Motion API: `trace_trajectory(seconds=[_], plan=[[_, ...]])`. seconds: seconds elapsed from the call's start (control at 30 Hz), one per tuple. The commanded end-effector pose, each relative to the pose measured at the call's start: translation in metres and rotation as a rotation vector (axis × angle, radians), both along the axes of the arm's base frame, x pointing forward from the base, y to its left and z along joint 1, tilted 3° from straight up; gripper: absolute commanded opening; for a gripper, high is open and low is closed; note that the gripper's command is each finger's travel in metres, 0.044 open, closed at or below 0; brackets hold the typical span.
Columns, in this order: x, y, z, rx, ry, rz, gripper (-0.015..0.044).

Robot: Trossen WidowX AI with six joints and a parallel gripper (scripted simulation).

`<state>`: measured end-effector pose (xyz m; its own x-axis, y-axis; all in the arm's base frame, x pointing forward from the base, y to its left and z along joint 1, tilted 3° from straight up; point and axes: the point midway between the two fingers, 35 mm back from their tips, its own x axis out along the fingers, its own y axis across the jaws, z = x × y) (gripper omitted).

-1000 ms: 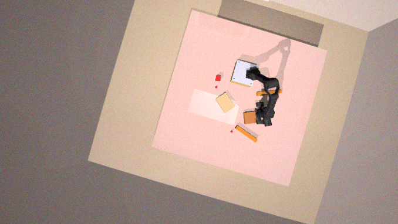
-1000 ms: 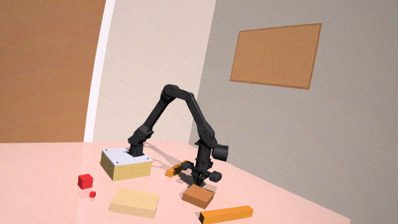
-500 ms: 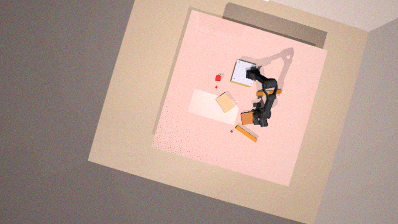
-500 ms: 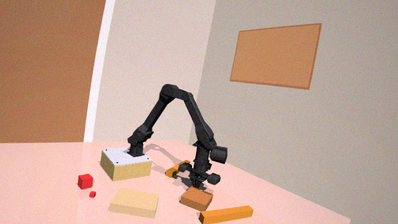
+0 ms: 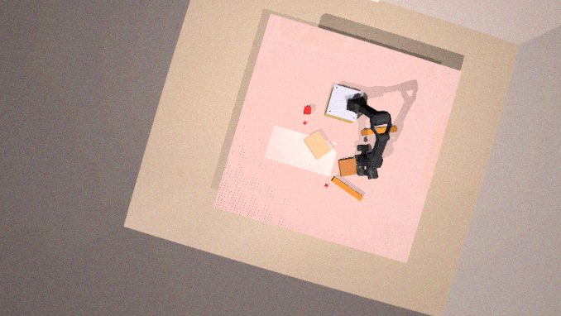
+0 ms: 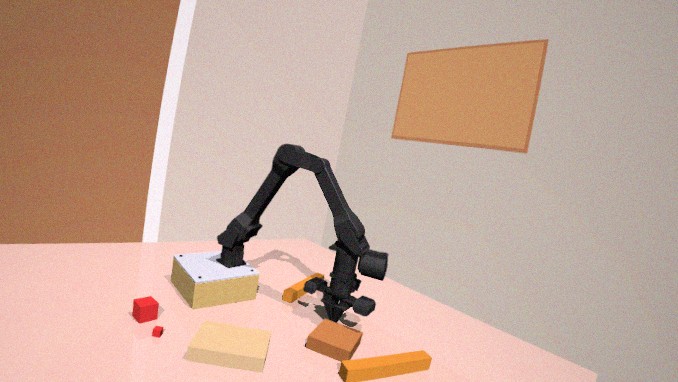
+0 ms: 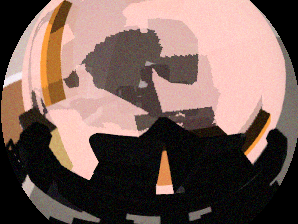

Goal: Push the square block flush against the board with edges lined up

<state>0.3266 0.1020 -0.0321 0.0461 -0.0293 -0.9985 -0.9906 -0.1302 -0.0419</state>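
The square block [image 5: 347,166] [image 6: 334,335], brown-orange, lies flat; a strip of it shows between the dark fingers in the wrist view [image 7: 165,172]. The board [image 5: 318,145] [image 6: 231,340], pale tan and larger, lies flat to the left of the block, turned at a different angle. A gap separates them. My gripper [image 6: 334,319] [image 7: 162,120] is shut and empty, pointing down at the block's side away from the board. Whether the tips touch the block is hidden.
One orange bar [image 5: 366,132] [image 6: 299,289] [image 7: 53,60] lies under the arm near the base [image 5: 339,101] [image 6: 225,292]. Another orange bar [image 5: 347,189] [image 6: 385,366] lies close beside the block. A red cube [image 5: 307,110] [image 6: 145,309] and small red cubes [image 5: 304,122] [image 5: 326,185] [image 6: 157,331] lie around.
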Motion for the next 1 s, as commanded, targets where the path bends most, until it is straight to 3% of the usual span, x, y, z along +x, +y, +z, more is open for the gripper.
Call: trace_trajectory(seconds=[0.0, 0.7, 0.87, 0.97], plan=[[0.0, 0.006, -0.001, -0.003, 0.002, -0.003, 0.0], [-0.003, 0.04, -0.002, -0.001, 0.002, -0.003, 0.0], [-0.005, 0.038, 0.05, -0.001, 0.002, -0.003, 0.0], [-0.006, 0.038, 0.053, -0.001, 0.002, -0.003, 0.0]])
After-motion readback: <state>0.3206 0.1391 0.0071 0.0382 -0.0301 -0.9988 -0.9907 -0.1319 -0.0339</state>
